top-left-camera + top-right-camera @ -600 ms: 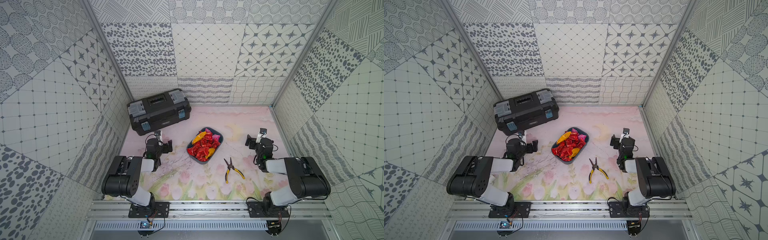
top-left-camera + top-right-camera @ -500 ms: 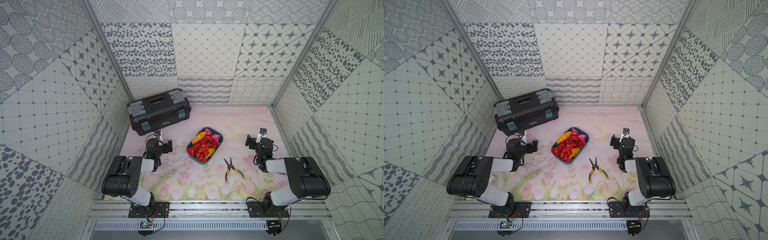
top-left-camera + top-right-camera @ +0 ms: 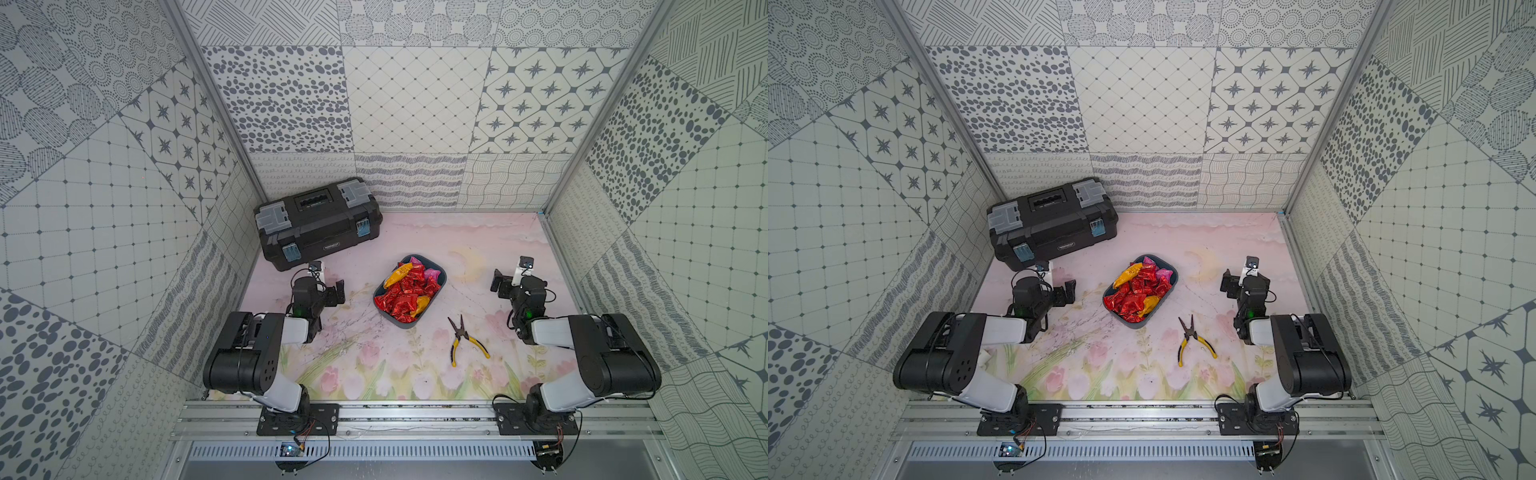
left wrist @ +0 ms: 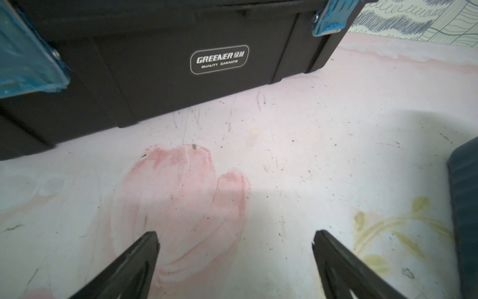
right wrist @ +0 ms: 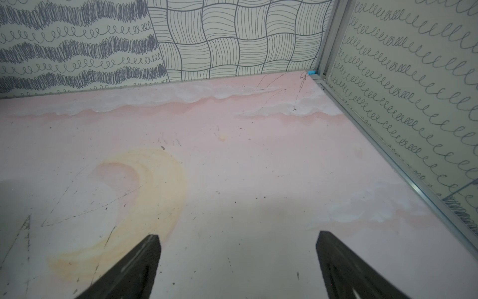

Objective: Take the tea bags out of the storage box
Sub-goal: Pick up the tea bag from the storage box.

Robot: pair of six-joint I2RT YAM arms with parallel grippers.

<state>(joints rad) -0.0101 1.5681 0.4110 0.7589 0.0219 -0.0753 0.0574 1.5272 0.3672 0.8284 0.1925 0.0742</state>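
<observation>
The storage box (image 3: 441,272) is a small dark blue-grey tub in the middle of the pink floral table, seen in both top views (image 3: 1173,274). It is heaped with tea bags (image 3: 404,296): mostly red foil packets, with some yellow-orange and pink ones (image 3: 1135,297). My left gripper (image 3: 316,289) rests low to the left of the tub, open and empty. In the left wrist view (image 4: 235,240) its jaws are spread wide over bare table, with the tub wall (image 4: 465,196) at the edge. My right gripper (image 3: 519,286) sits to the tub's right, open and empty (image 5: 238,240).
A black toolbox (image 3: 318,222) with grey lid compartments and blue latches stands at the back left, just ahead of my left gripper (image 4: 181,64). Yellow-handled pliers (image 3: 465,338) lie on the table in front of the tub, toward the right arm. Patterned walls enclose three sides.
</observation>
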